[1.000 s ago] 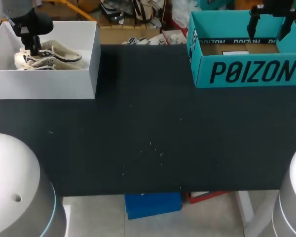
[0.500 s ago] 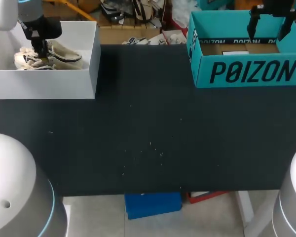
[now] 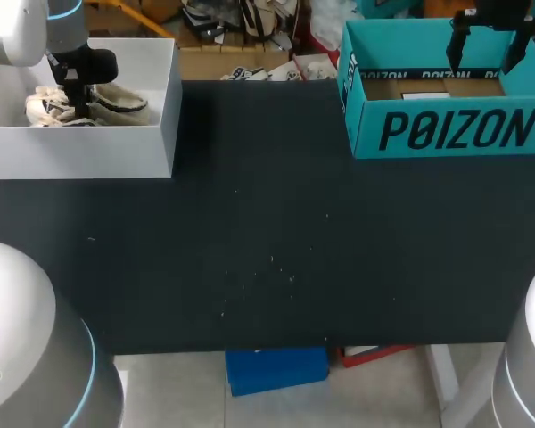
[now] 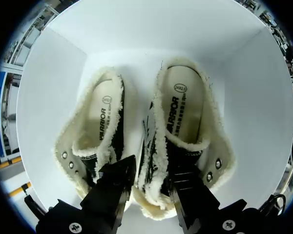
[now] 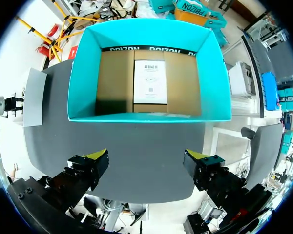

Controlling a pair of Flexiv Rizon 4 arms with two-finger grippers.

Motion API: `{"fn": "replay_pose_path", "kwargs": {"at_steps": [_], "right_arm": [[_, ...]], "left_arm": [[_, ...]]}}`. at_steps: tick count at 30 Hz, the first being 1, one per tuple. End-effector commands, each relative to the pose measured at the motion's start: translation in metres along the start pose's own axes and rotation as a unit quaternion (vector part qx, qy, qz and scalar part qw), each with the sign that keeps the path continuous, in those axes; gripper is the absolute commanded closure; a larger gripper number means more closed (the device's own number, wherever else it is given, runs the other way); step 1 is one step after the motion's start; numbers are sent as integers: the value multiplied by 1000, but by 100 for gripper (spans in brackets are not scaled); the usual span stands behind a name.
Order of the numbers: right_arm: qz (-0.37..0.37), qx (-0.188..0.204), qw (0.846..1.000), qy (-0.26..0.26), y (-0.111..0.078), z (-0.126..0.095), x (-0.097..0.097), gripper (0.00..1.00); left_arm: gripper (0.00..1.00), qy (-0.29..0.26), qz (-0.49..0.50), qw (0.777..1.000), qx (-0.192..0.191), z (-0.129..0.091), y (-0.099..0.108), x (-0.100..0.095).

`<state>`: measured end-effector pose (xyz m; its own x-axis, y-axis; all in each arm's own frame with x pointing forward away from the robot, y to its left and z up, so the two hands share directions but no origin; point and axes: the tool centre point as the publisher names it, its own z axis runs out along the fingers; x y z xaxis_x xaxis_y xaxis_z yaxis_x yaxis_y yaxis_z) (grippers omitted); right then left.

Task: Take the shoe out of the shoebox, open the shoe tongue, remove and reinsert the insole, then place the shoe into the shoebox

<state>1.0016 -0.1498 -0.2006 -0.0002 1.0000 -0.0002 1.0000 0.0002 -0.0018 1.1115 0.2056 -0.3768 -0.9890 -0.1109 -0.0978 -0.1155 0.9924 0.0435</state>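
judging from how things lie, the task is at its very start: the shoe (image 3: 116,100) lies inside the white box (image 3: 169,107), not yet lifted out, and the tongue and insole steps and the putting back are all left to do. the left gripper (image 3: 76,85) is down in this box over the shoe. the right gripper (image 3: 486,49) hangs above the teal shoebox (image 3: 446,129) with jaws released and nothing in them.

the left wrist view shows what the head view hides: a second shoe (image 4: 100,122) lies beside the first, and the left gripper sits at the shoe's side wall. whether its jaws are clenched on it i cannot tell. the right wrist view shows a white sheet (image 5: 150,82) on the teal shoebox's floor.
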Motion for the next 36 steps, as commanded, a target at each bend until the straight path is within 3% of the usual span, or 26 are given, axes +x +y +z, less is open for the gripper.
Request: {"fn": "replay_pose_path", "kwargs": {"at_steps": [1, 16, 17, 18, 19, 20, 29, 36], "right_arm": [[0, 0, 1000, 0, 0, 0, 0, 0], [0, 0, 1000, 0, 0, 0, 0, 0], [0, 0, 1000, 0, 0, 0, 0, 0], [0, 0, 1000, 0, 0, 0, 0, 0], [0, 0, 1000, 0, 0, 0, 0, 0], [0, 0, 1000, 0, 0, 0, 0, 0], [0, 0, 1000, 0, 0, 0, 0, 0], [0, 0, 1000, 0, 0, 0, 0, 0]], "left_arm": [[66, 3, 2, 1000, -4, 14, -2, -7], [75, 12, 10, 1000, -10, 30, -2, -1], [80, 13, 11, 1000, -11, 31, -2, 0], [93, 12, 13, 1000, -13, 31, -2, 0], [100, 12, 12, 1000, -16, 31, -2, 0], [100, 12, 12, 1000, -17, 31, -2, 0], [100, 14, 20, 1000, -8, 5, -1, -2], [100, 11, 34, 999, -5, -34, 0, -8]]}}
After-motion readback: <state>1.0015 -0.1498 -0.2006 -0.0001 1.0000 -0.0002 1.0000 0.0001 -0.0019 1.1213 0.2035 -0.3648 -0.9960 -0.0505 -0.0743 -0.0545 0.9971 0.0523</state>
